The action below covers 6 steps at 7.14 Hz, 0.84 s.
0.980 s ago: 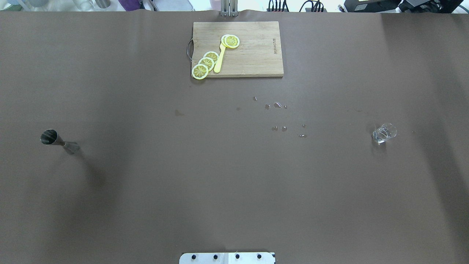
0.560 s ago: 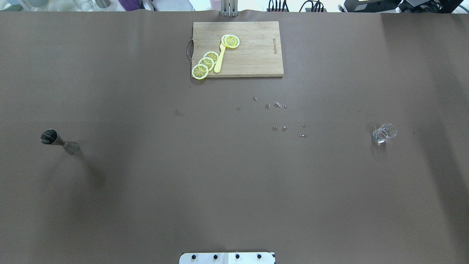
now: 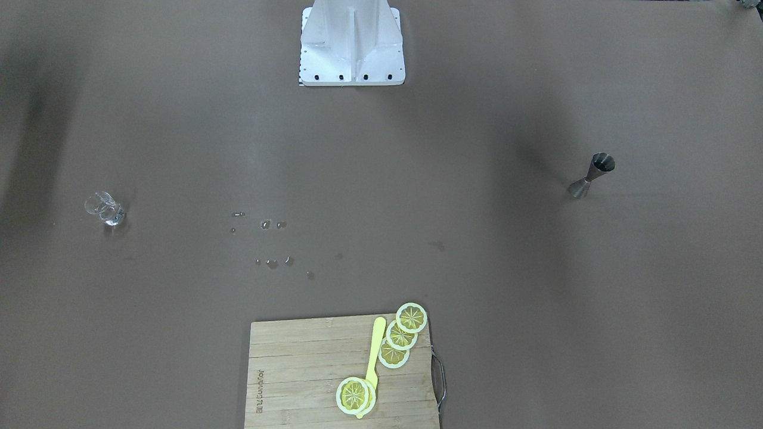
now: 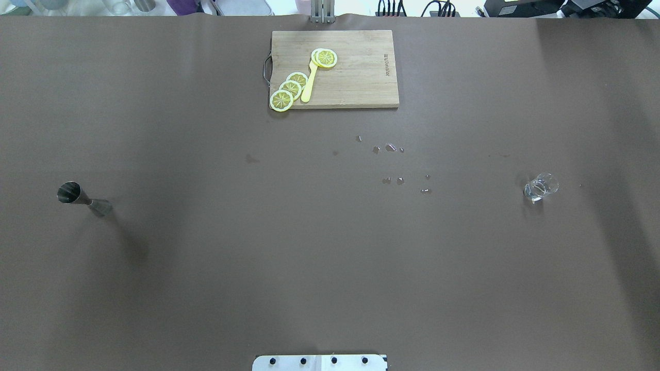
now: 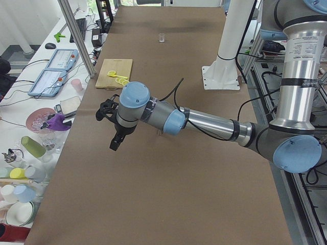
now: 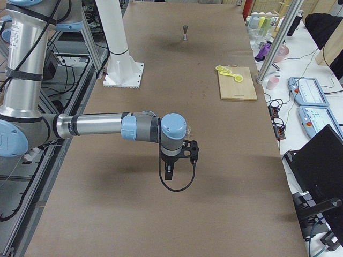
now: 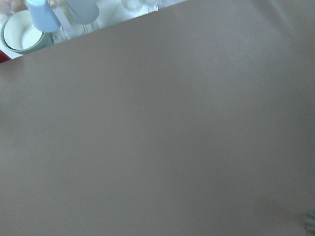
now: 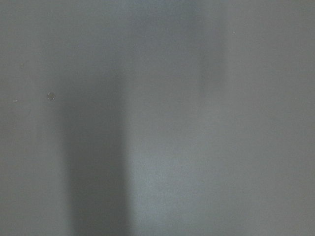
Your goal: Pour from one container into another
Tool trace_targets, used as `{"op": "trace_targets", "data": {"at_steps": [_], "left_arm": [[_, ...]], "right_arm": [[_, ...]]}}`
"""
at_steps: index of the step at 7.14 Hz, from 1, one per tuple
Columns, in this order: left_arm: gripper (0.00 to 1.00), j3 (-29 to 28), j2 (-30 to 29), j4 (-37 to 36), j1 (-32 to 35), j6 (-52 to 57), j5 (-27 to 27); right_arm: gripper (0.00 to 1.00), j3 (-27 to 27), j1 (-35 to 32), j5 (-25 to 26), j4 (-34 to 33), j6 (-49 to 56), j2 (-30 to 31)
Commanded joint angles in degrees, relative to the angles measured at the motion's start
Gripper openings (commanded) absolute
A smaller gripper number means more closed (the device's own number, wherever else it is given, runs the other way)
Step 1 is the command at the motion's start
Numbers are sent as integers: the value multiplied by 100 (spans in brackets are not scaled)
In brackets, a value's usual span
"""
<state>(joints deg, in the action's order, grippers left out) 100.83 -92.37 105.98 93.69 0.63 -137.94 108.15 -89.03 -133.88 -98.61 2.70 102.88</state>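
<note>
A small steel jigger (image 4: 77,196) stands upright at the table's left side and shows as jigger (image 3: 590,176) in the front-facing view. A small clear glass (image 4: 540,186) stands at the right side, seen again as glass (image 3: 104,208). Neither arm enters the overhead or front-facing view. The left gripper (image 5: 115,144) hangs above the table in the exterior left view. The right gripper (image 6: 168,172) hangs above the table in the exterior right view. I cannot tell whether either is open or shut. Both wrist views show mostly bare brown table.
A wooden cutting board (image 4: 361,77) with lemon slices (image 4: 290,88) and a yellow utensil (image 4: 309,85) lies at the far middle. Several water droplets (image 4: 390,148) dot the table right of centre. The robot base plate (image 4: 319,362) sits at the near edge.
The jigger, glass and board have not moved. Only the faint shadows on the table have shifted slightly.
</note>
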Motion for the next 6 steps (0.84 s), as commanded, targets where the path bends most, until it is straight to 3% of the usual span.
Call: {"op": "trace_targets", "data": {"at_steps": [1,2,4,6], "left_arm": [[97,15,-43,782,-306,-729,22],[97,77,-122,1114,-473,-1166,65],[97,366,-141,1766,-1034,-2002,984],[97,944,-115,2046,-1702,-2686,1932]], "right_arm": [[100,4,0,-24,0,2,4],[100,-48,0,-16,0,-6,-5],[100,-48,0,-7,0,2,-14],[100,119,0,-400,-9,-33,-23]]}}
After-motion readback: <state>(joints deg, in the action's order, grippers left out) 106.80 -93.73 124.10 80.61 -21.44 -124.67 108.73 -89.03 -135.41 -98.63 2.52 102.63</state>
